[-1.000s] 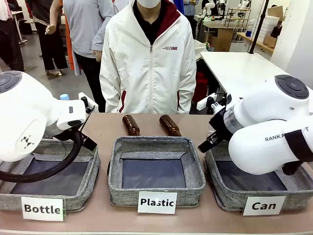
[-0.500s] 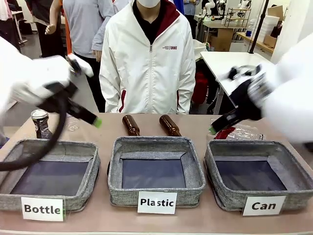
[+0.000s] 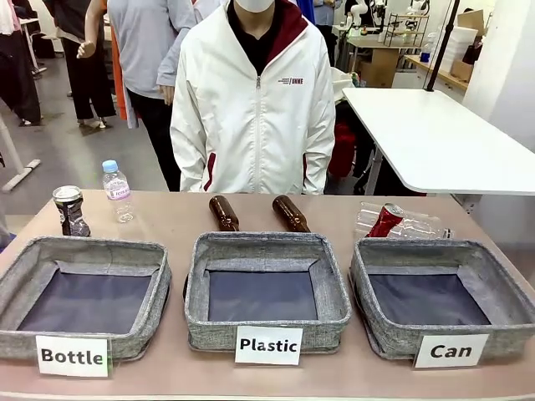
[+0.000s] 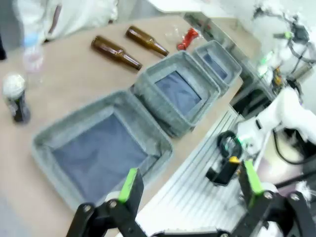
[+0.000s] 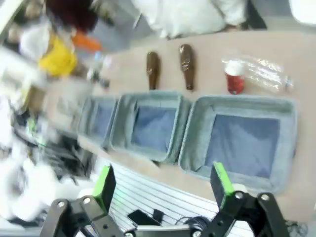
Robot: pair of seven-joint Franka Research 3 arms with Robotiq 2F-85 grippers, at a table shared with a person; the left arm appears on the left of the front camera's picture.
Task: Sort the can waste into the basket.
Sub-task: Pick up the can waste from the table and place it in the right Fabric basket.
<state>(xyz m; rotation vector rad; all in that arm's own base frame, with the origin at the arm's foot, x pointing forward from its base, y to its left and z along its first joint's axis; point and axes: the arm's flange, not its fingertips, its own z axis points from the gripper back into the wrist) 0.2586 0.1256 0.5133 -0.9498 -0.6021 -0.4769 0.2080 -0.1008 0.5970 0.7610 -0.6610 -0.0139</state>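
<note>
- Your left pincer (image 4: 190, 181) hangs well above the tabletop (image 3: 167, 221), green pads spread apart with nothing between them.
- Your right pincer (image 5: 163, 183) hangs likewise, wide apart and holding nothing.
- Three grey baskets sit in a row along the near side: Bottle basket (image 3: 17, 280), Plastic basket (image 3: 201, 326), Can basket (image 3: 389, 334). All three show bare dark lining.
- Two brown glass bottles (image 3: 224, 213) lie just behind the middle basket.
- Two cans: the red can (image 3: 384, 221) lies tilted just behind the Can basket, against a crushed clear bottle (image 3: 418, 225). The dark can (image 3: 70, 210) stands far left, near an upright clear bottle (image 3: 117, 190).
- One person (image 3: 255, 109) stands at the far edge.
</note>
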